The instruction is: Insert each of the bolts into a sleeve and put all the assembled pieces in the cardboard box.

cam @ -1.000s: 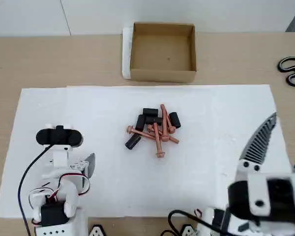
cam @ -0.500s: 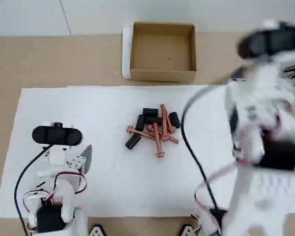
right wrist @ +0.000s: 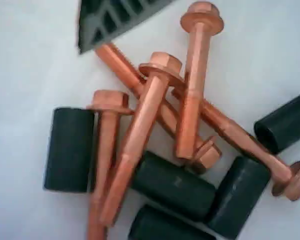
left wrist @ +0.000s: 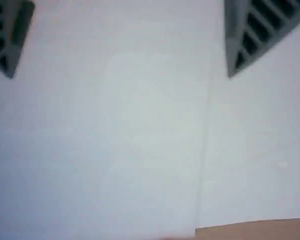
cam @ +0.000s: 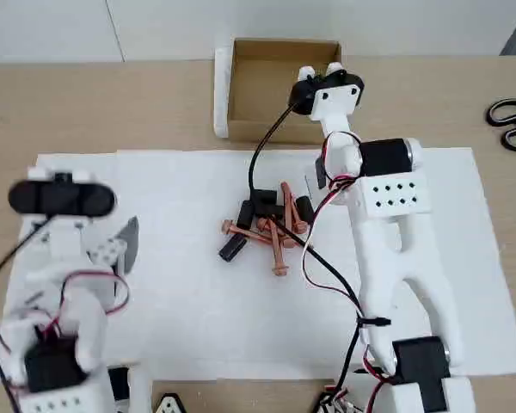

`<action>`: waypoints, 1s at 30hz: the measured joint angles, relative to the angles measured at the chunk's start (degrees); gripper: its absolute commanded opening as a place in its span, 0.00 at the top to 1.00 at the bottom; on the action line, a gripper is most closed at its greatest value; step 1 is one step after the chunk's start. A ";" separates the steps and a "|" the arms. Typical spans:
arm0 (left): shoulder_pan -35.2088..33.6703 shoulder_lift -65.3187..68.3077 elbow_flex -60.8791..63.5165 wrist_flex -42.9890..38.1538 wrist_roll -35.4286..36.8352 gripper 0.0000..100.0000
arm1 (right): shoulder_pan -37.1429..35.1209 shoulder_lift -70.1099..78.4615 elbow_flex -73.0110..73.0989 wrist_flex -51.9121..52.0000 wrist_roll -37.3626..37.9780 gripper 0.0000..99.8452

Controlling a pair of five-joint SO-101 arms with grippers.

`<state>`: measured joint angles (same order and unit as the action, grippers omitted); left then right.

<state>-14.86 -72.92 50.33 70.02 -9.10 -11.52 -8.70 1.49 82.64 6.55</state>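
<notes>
My right gripper (cam: 318, 182) hangs low over the heap in the middle of the white paper sheet (cam: 181, 301). I cannot tell whether it is spread or pressed together. It grips nothing that I can see. My left gripper (left wrist: 120, 75) is spread wide and empty, over bare sheet well to the left of the parts.

The copper-coloured flanged hex bolts (right wrist: 140, 150) lie crossed over one another, mixed in with the short black cylindrical sleeves (right wrist: 70, 150). None is inserted yet. The open brown cardboard box (cam: 241, 129) sits beyond the sheet's far edge with no parts in it.

The bolts look stiff, smooth and fairly light for their kind. I expect them to roll or skid out of a loose pinch, and they will drag their neighbours if I pull from low in the heap. I would take the one lying uppermost, the long bolt (right wrist: 195, 85) crossing the others, gripped across its shank just under the flange so the head stops it slipping.

The sleeves look rigid and round, so they should roll readily. One sleeve (cam: 232, 249) at the heap's near-left edge seems easiest. I would grip it across its outer wall, leaving the bore open.
</notes>
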 measured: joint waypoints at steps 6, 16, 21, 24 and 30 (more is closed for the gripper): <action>0.00 24.88 -17.93 9.32 1.14 0.75 | -2.64 0.53 0.00 2.20 -0.18 0.78; 0.00 43.78 -23.03 14.86 1.76 0.75 | -16.44 3.69 0.18 1.93 -13.01 0.78; 0.00 42.90 -23.03 14.86 1.76 0.75 | -19.34 4.92 4.84 -2.73 -14.68 0.78; 0.00 41.67 -23.03 14.86 1.76 0.75 | -19.43 5.19 6.15 -6.59 -14.95 0.78; 0.00 41.05 -21.63 14.86 1.76 0.75 | -22.24 6.51 6.68 -10.99 -19.96 0.78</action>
<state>-14.86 -31.87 28.70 84.88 -7.34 -33.76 -2.20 8.18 71.65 -13.41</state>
